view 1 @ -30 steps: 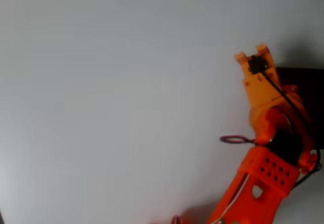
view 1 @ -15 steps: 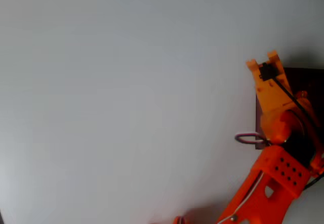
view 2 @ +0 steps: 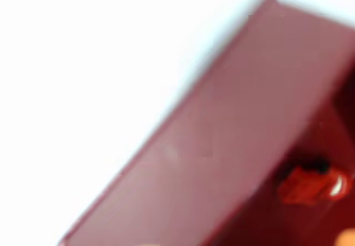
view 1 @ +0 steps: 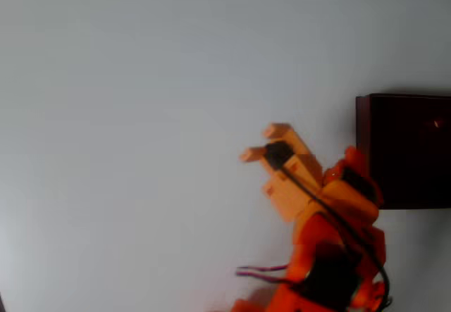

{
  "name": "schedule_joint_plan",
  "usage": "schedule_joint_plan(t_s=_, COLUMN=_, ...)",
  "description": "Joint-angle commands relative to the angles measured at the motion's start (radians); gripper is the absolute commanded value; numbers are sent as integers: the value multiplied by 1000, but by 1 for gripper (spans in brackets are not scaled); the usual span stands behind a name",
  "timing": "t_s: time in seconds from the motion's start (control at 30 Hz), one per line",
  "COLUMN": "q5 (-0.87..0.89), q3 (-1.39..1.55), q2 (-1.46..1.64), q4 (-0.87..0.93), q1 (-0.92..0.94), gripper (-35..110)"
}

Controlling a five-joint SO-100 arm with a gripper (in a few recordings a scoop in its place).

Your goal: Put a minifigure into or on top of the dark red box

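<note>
The minifigure lies inside the dark red box. Your tool hangs spread and empty over the desk. Swing wide, or the arm may clip the box wall and tip it.

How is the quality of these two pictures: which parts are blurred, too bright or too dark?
Overhead view: soft focus; the gripper and arm look smeared; the table is evenly lit, without glare; the inside of the dark red box is almost black. Wrist view: strongly blurred; the table is washed out to white; the box wall has soft edges; the minifigure is a red smear.
</note>
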Motion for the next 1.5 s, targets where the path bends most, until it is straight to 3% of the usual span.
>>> schedule_joint_plan(t_s=0.0, q5=2, q3=169, q2=319, q4=32, q1=-66, gripper=18)
schedule_joint_plan(t_s=0.4, q5=48, q3=465, q2=1034, q4=268, q1=-359, gripper=21)
schedule_joint_plan(t_s=0.77, q5=40, q3=597, q2=1048, q4=258, q1=-443, gripper=20)
schedule_joint_plan(t_s=0.93, q5=247, q3=678, q2=1046, q4=227, q1=-459, gripper=19)
schedule_joint_plan(t_s=1.0, q5=229, q3=678, q2=1046, q4=230, q1=-474, gripper=18)
schedule_joint_plan(t_s=1.1, q5=37, q3=680, q2=1046, q4=209, q1=-459, gripper=18)
schedule_joint_plan(t_s=1.47, q5=-101, q3=726, q2=1048, q4=222, q1=-446, gripper=7)
